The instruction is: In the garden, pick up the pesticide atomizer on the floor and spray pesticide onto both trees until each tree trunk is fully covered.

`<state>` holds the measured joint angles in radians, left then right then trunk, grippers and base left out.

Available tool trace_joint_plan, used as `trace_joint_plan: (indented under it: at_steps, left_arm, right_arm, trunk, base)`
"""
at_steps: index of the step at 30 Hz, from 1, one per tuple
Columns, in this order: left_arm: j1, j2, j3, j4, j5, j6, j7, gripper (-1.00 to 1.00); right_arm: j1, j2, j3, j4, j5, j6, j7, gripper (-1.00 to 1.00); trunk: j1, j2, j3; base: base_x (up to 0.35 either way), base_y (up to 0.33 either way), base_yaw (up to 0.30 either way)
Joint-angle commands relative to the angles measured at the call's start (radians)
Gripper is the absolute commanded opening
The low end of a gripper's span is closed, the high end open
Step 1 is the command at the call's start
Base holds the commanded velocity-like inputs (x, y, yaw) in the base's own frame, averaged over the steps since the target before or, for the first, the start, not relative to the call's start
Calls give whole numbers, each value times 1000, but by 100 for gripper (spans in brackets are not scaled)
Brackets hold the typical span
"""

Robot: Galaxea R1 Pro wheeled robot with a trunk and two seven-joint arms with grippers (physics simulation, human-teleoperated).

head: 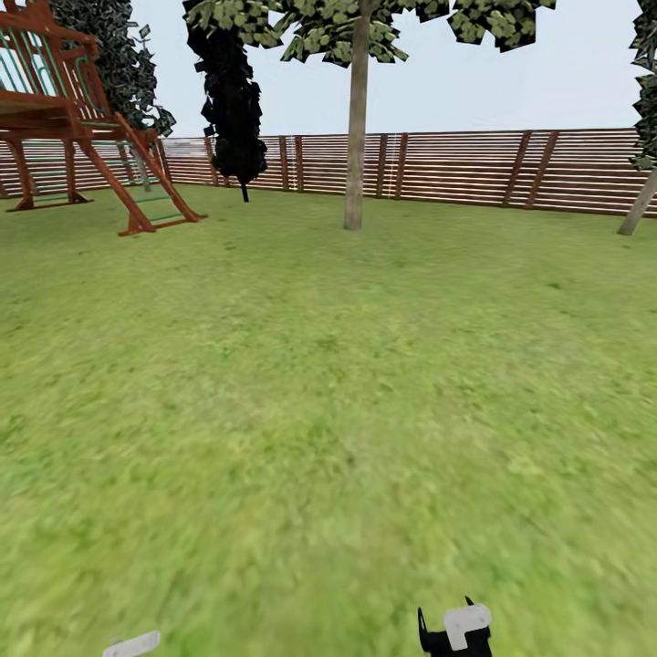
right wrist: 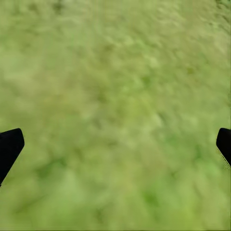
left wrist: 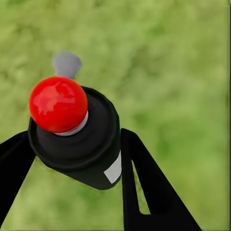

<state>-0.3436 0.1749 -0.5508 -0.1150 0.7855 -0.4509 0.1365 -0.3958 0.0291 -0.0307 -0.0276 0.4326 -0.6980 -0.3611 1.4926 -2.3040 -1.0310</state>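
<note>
The pesticide atomizer (left wrist: 94, 149) is a black can with a red ball top and a grey nozzle. It sits between the two black fingers of my left gripper (left wrist: 74, 139), which is shut on it above the grass. One tree (head: 356, 119) stands far ahead on the lawn, its straight grey-brown trunk bare. The leaning trunk of a second tree (head: 636, 214) shows at the far right by the fence. Pesticide specks are out of view. My right gripper (right wrist: 115, 144) is open over the lawn with nothing in it, and its top shows in the head view (head: 456, 630).
A brown slat fence (head: 456, 169) closes the far side of the garden. A wooden play frame (head: 82, 128) stands at the far left, and a black column-shaped conifer (head: 233, 91) beside it. Open lawn (head: 319, 392) lies between me and the trees.
</note>
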Motion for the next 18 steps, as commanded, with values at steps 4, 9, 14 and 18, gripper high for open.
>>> trace_joint_plan:
  at_steps: [4, 9, 14, 18]
  left_arm:
    - [0, 0, 0, 0, 0, 0, 0, -100]
    - [0, 0, 0, 0, 0, 0, 0, -100]
    - [1, 0, 0, 0, 0, 0, 0, -100]
    - [1, 0, 0, 0, 0, 0, 0, -100]
  right_arm:
    - [0, 0, 0, 0, 0, 0, 1, 100]
    - [0, 0, 0, 0, 0, 0, 0, 100]
    - [0, 0, 0, 0, 0, 0, 0, 100]
    - [0, 0, 0, 0, 0, 0, 0, 100]
  trunk:
    - [0, 0, 0]
    - [0, 0, 0]
    - [0, 0, 0]
    - [0, 0, 0]
  base:
    - [340, 0, 0]
    - [340, 0, 0]
    - [340, 0, 0]
    - [340, 0, 0]
